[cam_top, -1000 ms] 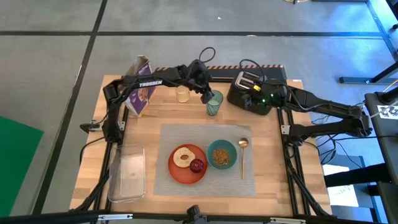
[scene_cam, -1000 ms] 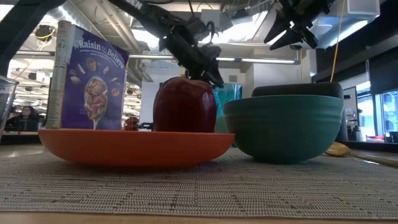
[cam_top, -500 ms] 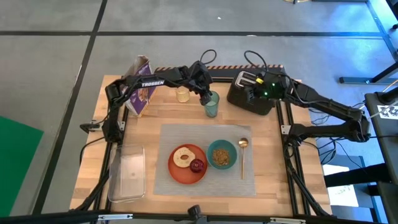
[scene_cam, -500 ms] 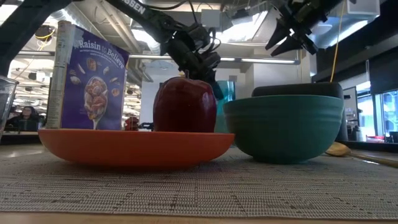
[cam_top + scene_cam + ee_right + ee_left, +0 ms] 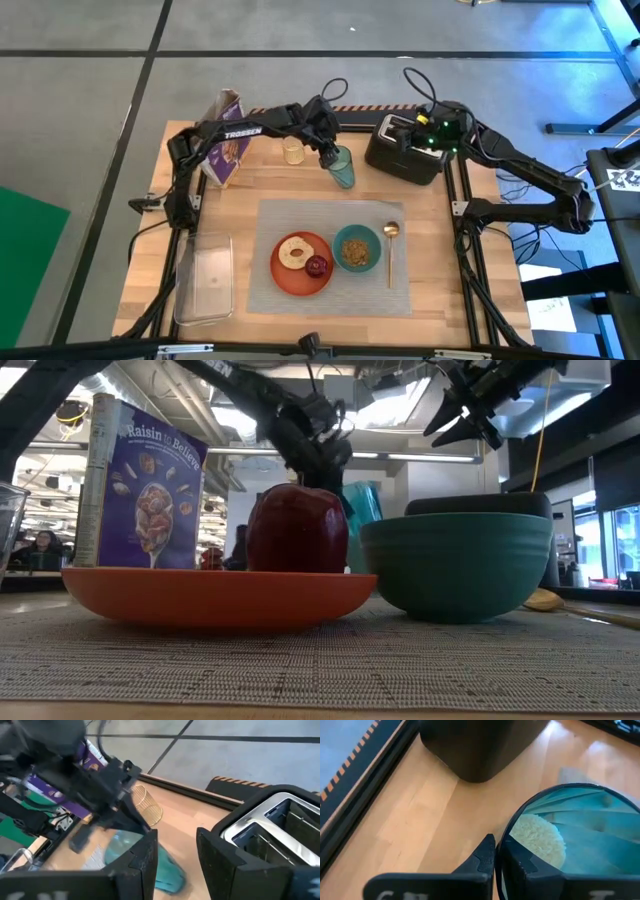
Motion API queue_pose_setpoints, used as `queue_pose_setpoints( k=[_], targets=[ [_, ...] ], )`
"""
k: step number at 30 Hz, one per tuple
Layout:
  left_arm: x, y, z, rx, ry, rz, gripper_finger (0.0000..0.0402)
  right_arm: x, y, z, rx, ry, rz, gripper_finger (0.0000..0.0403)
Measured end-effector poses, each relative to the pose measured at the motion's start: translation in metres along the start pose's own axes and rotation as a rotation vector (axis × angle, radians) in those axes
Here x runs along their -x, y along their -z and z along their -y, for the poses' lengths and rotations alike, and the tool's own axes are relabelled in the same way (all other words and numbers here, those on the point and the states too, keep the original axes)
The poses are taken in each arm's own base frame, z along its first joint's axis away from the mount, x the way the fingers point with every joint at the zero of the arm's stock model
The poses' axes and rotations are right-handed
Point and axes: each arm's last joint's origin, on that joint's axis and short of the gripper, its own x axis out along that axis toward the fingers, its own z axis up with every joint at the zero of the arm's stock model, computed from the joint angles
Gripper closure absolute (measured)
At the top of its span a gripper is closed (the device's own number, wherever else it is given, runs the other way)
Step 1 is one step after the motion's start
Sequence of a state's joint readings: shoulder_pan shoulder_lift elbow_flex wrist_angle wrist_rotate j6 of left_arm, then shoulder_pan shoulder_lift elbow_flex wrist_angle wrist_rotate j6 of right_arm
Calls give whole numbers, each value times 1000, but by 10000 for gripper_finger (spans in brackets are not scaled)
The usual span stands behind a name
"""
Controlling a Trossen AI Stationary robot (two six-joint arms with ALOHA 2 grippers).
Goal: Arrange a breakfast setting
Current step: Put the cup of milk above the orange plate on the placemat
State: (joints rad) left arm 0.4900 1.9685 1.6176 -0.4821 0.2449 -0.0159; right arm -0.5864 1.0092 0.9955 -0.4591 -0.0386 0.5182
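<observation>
The translucent green cup (image 5: 343,170) stands tilted on the wood beyond the grey placemat (image 5: 300,215), and my left gripper (image 5: 330,157) is shut on it. The low view shows the cup (image 5: 365,500) behind the dark red fruit (image 5: 297,528). The orange plate (image 5: 283,280) carries the bagel-like ring (image 5: 295,252) and the fruit (image 5: 318,266). The teal bowl (image 5: 357,248) and the gold spoon (image 5: 391,240) lie on the mat to the plate's right. My right gripper (image 5: 175,855) hangs open above the black toaster (image 5: 405,150). My left gripper pinches the cup's rim (image 5: 501,840) on its far left side, with one finger (image 5: 482,857) outside the wall and the other (image 5: 520,865) inside. The fingers come slanting down from the table's far left. The cup leans in the hold; whether its base touches the table cannot be seen.
A purple cereal box (image 5: 228,140) stands at the far left, with a small pale yellow cup (image 5: 293,151) beside it. A clear lidded container (image 5: 205,280) lies near the left edge. The toaster fills the far right corner.
My left gripper has shut on the cup's rim, and the cup has tipped from upright to a lean. My right gripper has drawn back toward the table's far right corner, above the toaster, staying open.
</observation>
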Motion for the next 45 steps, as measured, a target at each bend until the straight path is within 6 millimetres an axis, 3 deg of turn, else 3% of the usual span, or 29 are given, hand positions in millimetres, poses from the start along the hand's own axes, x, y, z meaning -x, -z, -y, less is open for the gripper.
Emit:
queue_pose_setpoints(
  k=[7, 11, 15, 26, 37, 45],
  targets=[
    [63, -22, 21, -142, 8, -125, 390, 0, -2, 3, -6, 8, 7, 276],
    [78, -17, 41, -274, 7, -277, 390, -1, -2, 3, -4, 14, 5, 276],
    [67, 4, 62, -388, 28, -411, 390, -6, -1, 4, -4, 23, -9, 276],
    [44, 30, 109, -455, 43, -470, 390, -6, 9, 10, 40, 97, -110, 276],
    [30, 41, 111, -429, 43, -448, 387, -6, 13, 8, 11, 71, -148, 276],
    [28, 43, 111, -402, 41, -460, 333, -5, 25, -13, 61, 46, -153, 276]
  ],
)
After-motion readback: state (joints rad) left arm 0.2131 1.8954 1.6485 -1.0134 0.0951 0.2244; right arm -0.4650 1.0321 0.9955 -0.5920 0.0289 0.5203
